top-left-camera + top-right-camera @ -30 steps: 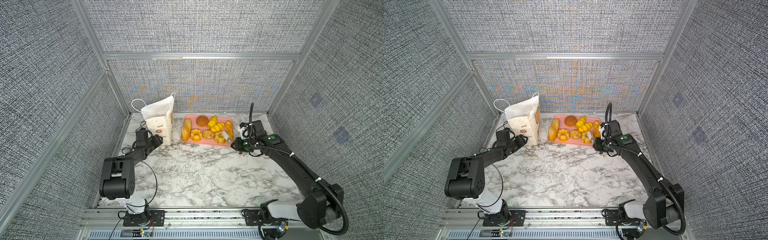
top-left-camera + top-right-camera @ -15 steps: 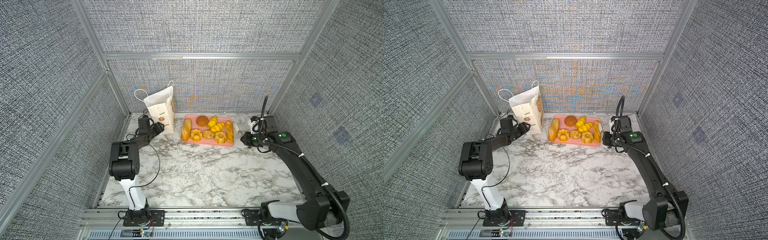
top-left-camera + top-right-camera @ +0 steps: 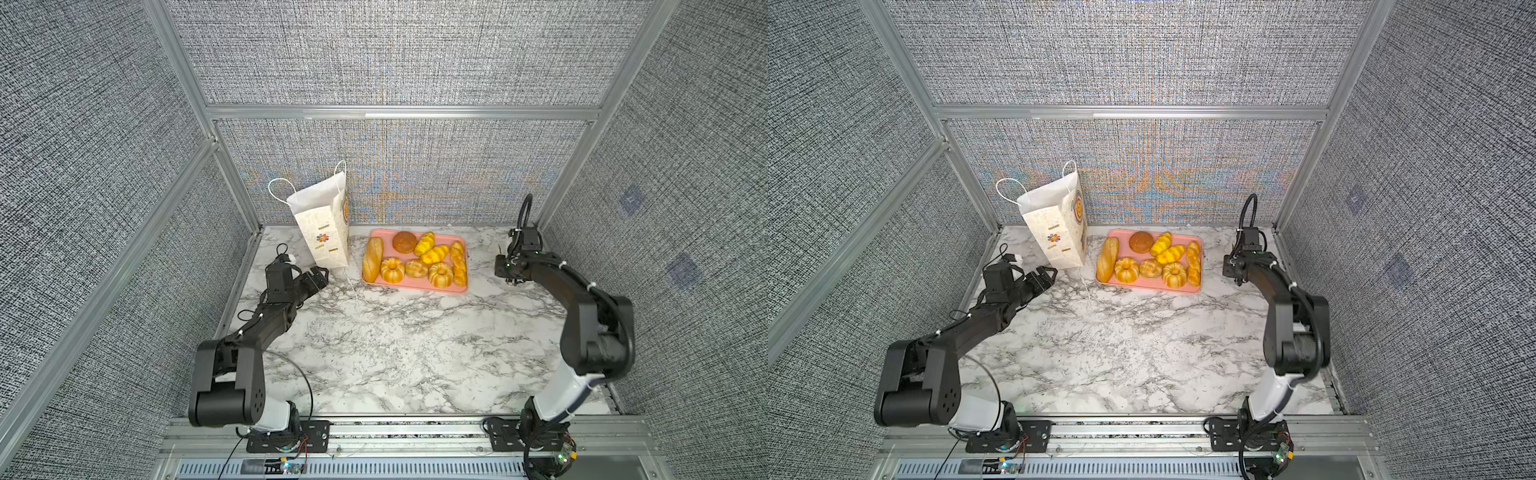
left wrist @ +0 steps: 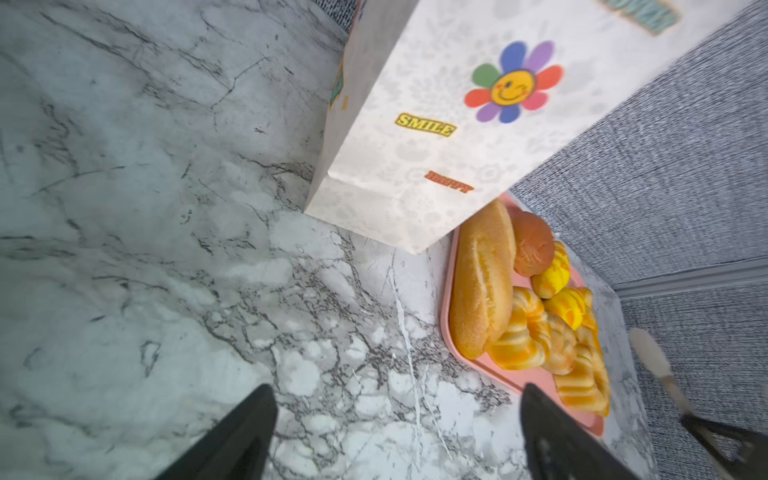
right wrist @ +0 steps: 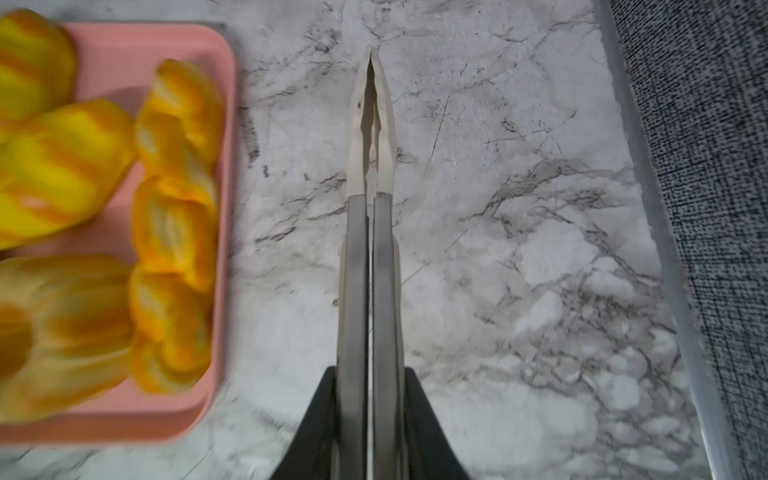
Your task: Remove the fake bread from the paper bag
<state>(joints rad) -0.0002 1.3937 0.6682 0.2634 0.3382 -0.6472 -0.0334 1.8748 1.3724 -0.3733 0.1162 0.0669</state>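
- Marble table [image 3: 395,353]: two robot arms reach towards its far edge, one from each side.
- The paper bag [image 3: 324,232] stands upright at the back left, long axis vertical, mouth and cord handles up, flower logo facing the front. What it holds cannot be seen.
- Pink tray [image 3: 415,287]: flat just right of the bag, it carries the fake bread [image 3: 415,266] in a tight cluster.
- The long loaf [image 3: 372,258] lies along the tray's left edge and the braided stick [image 3: 458,264] along its right edge, both pointing front to back.
- Left gripper [image 4: 395,399]: jaws spread wide and empty, low over the marble just in front of the bag's base, apart from the bread.
- Right gripper [image 5: 368,374]: clamped on metal tongs [image 5: 370,124] whose white tips meet over bare marble, beside the tray's right rim and clear of the bread.
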